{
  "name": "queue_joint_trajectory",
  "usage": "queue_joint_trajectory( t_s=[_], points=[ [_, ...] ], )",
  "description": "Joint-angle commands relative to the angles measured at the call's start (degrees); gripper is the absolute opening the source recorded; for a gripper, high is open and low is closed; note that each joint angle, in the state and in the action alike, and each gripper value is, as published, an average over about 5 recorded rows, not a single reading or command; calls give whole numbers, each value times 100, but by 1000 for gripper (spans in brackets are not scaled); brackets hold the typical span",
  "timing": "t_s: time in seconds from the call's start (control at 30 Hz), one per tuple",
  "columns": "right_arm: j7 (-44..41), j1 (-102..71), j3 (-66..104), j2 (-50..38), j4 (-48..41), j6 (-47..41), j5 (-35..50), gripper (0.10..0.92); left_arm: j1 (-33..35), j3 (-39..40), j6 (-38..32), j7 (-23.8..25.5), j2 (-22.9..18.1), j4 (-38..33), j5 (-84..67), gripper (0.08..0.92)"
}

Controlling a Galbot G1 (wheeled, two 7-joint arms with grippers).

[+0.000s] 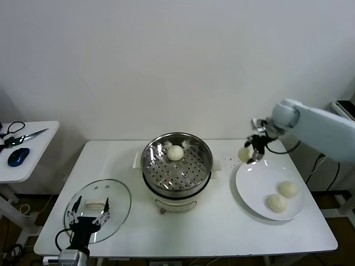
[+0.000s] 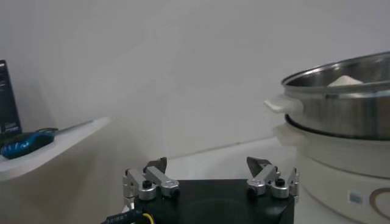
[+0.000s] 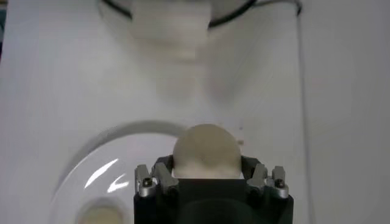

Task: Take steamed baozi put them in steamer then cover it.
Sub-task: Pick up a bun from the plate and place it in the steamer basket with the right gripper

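my right gripper [image 1: 250,153] is closed on a baozi [image 3: 205,150], holding it in the air above the far rim of the plate [image 1: 249,194], on the side toward the steamer [image 1: 177,169]. the pads sit on the bun's two sides, and the dough looks soft, so i judge the grip should be no tighter than it is.

one bun [image 1: 175,153] already lies in the steamer at the back of the perforated floor; two more [image 1: 288,189] [image 1: 277,203] wait on the plate.

to do this carry well, i should lift enough to clear the steamer's rim, travel level, and come down over a bare part of the floor, toward the front, apart from the bun there, then release low so it does not roll.

my left gripper [image 1: 88,209] hangs wide open over the lid [image 1: 117,197], which lies flat just beside the steamer.
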Motion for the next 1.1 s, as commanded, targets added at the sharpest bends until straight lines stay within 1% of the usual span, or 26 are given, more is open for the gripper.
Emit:
queue_joint_trajectory(
  t_s=[0.03,0.17,0.27,0.4,0.6,0.83,1.1],
  points=[
    [65,1720,-1134,737,147,-156,1688,704,51,86,-35,163,199,-76,-328,823],
    [253,1767,-1118,1333,206,-338,2140,704,114,171,-90,257,405,-114,-391,823],
    [447,1633,-1031,1830,199,-480,2437,704,129,213,-119,248,469,-88,-371,823],
    [674,1384,-974,2409,166,-577,2569,704,177,254,-150,237,460,-59,-369,823],
    [956,926,-950,3007,127,-701,2581,704,194,240,-212,237,429,-8,-420,823],
    [1110,324,-1025,3436,-71,-798,2340,704,241,182,-277,242,438,-3,-508,823],
    [1193,-131,-1250,3533,-130,-807,2125,704,204,128,-314,262,461,-7,-571,823]
  ],
)
